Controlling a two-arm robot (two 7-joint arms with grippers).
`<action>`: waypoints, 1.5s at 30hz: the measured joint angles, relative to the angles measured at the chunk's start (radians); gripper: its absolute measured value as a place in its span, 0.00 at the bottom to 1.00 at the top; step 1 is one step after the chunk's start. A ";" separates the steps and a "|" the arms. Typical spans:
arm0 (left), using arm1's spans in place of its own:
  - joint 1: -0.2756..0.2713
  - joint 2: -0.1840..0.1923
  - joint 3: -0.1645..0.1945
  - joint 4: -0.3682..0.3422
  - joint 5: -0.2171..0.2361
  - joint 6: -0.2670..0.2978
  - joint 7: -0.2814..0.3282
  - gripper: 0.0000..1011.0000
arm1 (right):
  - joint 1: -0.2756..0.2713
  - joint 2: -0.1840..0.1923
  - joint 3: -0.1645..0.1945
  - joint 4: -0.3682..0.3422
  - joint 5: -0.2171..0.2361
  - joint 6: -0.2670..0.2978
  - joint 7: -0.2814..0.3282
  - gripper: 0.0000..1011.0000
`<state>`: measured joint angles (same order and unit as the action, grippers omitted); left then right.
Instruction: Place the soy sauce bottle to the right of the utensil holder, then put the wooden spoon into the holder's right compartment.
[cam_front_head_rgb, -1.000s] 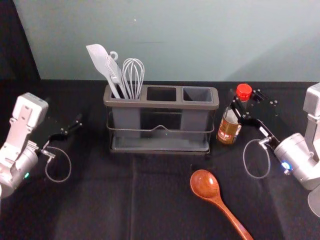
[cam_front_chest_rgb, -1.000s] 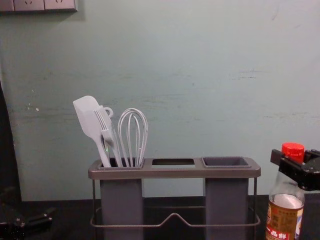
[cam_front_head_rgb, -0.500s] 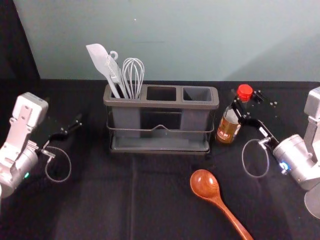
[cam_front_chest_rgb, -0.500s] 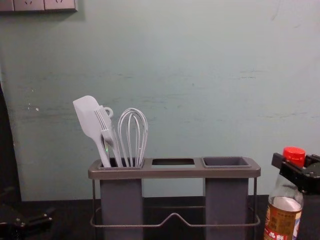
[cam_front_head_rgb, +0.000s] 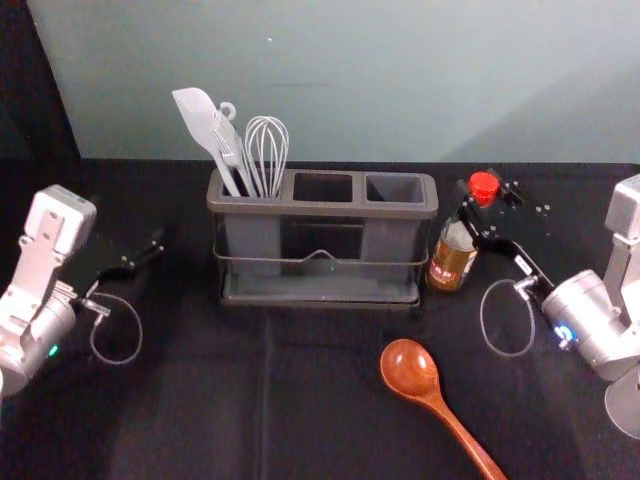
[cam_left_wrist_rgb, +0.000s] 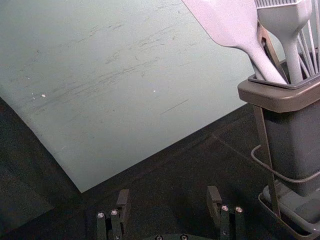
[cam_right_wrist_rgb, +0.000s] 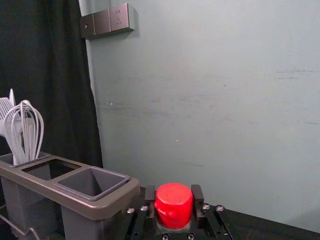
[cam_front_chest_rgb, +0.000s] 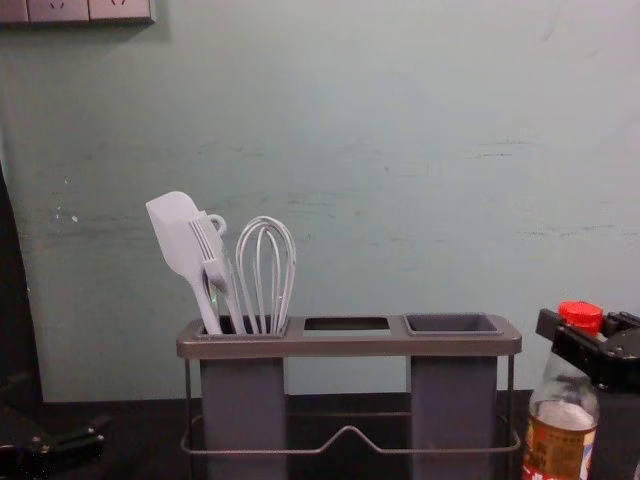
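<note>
One bottle (cam_front_head_rgb: 452, 264), near-upright, just right of holder (cam_front_head_rgb: 322, 209), clamped in right gripper (cam_right_wrist_rgb: 174, 202), frame right; left gripper (cam_left_wrist_rgb: 169, 195), frame left, fingers apart.

White spatula (cam_front_chest_rgb: 180, 238), brush (cam_front_chest_rgb: 215, 262) and whisk (cam_right_wrist_rgb: 25, 142), black tablecloth (cam_front_head_rgb: 200, 395), scuffed pale wall (cam_front_chest_rgb: 400, 200), dark curtain (cam_right_wrist_rgb: 57, 80), what look like sockets (cam_right_wrist_rgb: 102, 22)

the right arm (cam_front_head_rgb: 598, 318) reached forward and inward from the right, its right gripper (cam_front_head_rgb: 474, 204) held in a grip with a narrow gap between the fingers; the left arm (cam_front_head_rgb: 40, 262) was parked at the left, its left gripper (cam_front_head_rgb: 138, 248) spread wide.
</note>
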<state>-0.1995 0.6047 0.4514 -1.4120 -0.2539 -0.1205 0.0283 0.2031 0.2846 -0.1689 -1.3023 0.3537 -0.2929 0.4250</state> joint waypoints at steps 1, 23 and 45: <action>0.000 0.000 0.000 0.000 0.000 0.000 0.000 0.99 | 0.000 0.000 0.000 0.001 0.001 0.000 0.001 0.46; 0.000 0.000 0.000 0.000 0.000 0.000 0.000 0.99 | -0.101 0.051 0.036 -0.246 -0.017 0.106 -0.079 0.99; 0.000 0.000 0.000 0.000 0.000 0.000 0.000 0.99 | -0.395 0.093 -0.028 -0.490 -0.156 0.215 -0.132 0.99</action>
<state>-0.1996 0.6047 0.4513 -1.4120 -0.2539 -0.1205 0.0283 -0.1923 0.3773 -0.1965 -1.7927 0.1979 -0.0775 0.2926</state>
